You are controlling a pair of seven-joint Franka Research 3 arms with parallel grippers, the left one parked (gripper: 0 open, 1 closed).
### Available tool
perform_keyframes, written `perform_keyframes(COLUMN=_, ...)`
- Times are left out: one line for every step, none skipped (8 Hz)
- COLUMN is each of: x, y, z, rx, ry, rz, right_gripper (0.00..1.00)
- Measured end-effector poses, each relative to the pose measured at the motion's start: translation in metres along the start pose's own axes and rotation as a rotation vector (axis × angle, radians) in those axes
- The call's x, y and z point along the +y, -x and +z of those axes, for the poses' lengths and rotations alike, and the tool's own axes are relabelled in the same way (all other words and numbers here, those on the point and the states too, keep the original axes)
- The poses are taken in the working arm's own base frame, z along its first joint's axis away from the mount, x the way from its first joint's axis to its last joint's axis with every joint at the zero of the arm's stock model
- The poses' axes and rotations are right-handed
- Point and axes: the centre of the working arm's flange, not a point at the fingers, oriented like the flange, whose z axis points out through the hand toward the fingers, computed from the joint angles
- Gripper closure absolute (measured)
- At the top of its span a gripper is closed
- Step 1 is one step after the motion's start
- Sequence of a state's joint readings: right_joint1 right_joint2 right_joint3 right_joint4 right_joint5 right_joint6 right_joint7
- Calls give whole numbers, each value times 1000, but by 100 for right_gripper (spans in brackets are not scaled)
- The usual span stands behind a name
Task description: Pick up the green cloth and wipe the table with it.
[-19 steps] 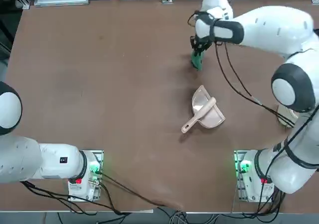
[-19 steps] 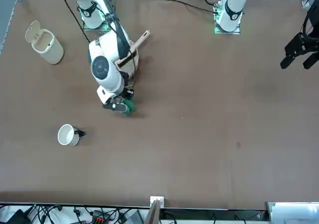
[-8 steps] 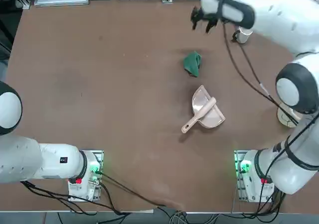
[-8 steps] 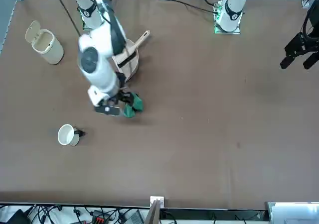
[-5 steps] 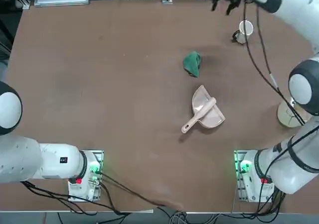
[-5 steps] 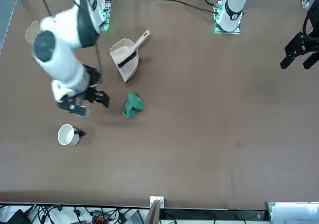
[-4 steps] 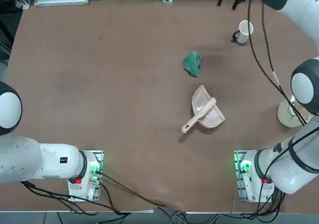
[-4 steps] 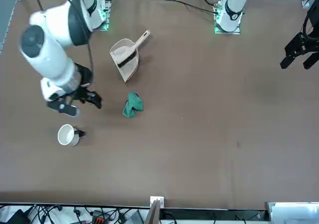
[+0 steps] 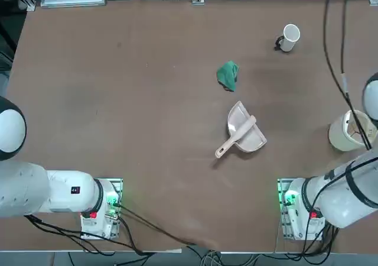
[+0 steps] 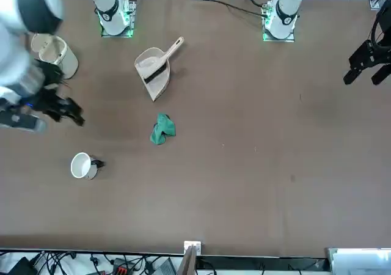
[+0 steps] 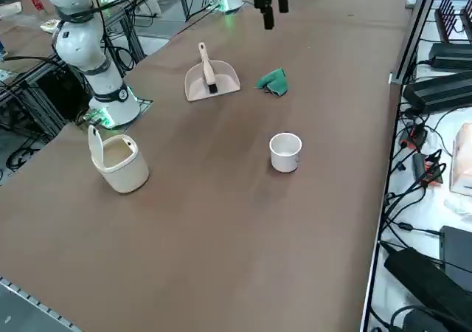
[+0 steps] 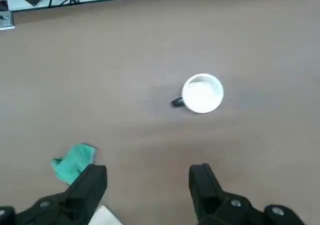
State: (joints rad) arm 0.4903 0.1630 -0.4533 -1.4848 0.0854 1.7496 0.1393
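The right gripper (image 12: 148, 185) is hanging high above the table (image 9: 118, 100) with its two fingers (image 12: 93, 184) spread wide apart, gripping nothing and touching nothing. In the front view the same gripper (image 10: 64, 113) is showing at the picture's left edge, blurred, well clear of the tabletop.

The green cloth (image 12: 74, 162) is lying crumpled on the table below the gripper, off to the side of one fingertip in the wrist view and not between the fingers. The white mug (image 12: 202, 93) is sitting farther out from the fingers, upright, with its dark handle pointing toward the cloth's side; mug and cloth are well apart.

The wrist view is showing the cloth, the mug and a pale corner at the picture's edge beside one finger. The top view is showing no gripper at all, only part of the right arm and its cables at the right edge, but it is laying out the whole table: the cloth (image 9: 228, 75), the beige dustpan (image 9: 245, 133) with a brush resting in it just beyond the cloth, the mug (image 9: 288, 38) and a cream bin (image 9: 347, 131). The right side view is showing the bin (image 11: 118, 158) standing upright with its lid tipped open.
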Motion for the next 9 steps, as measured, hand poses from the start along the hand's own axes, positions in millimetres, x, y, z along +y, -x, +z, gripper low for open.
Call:
perform_keyframes(x=32, y=3, z=-18, rx=5, ry=-15, rz=-19, right_gripper=0)
perform_keyframes(x=54, y=9, z=-31, rx=2, ry=-29, rz=-17, right_gripper=0)
perform_keyframes(x=63, y=16, z=-42, rx=-6, ry=-43, rz=-13, right_gripper=0)
perform_keyframes(x=67, y=23, z=-51, rx=-13, ry=-51, rz=-11, right_gripper=0)
perform_keyframes(x=71, y=30, z=-58, rx=-20, ry=-56, rz=-9, right_gripper=0)
perform_keyframes(x=71, y=39, z=-62, rx=-32, ry=-59, rz=-11, right_gripper=0)
perform_keyframes(x=69, y=49, z=-64, rx=-49, ry=-59, rz=-15, right_gripper=0)
perform_keyframes(x=67, y=57, z=-66, rx=-66, ry=-58, rz=-21, right_gripper=0)
perform_keyframes(x=62, y=64, z=-66, rx=-80, ry=-48, rz=-34, right_gripper=0)
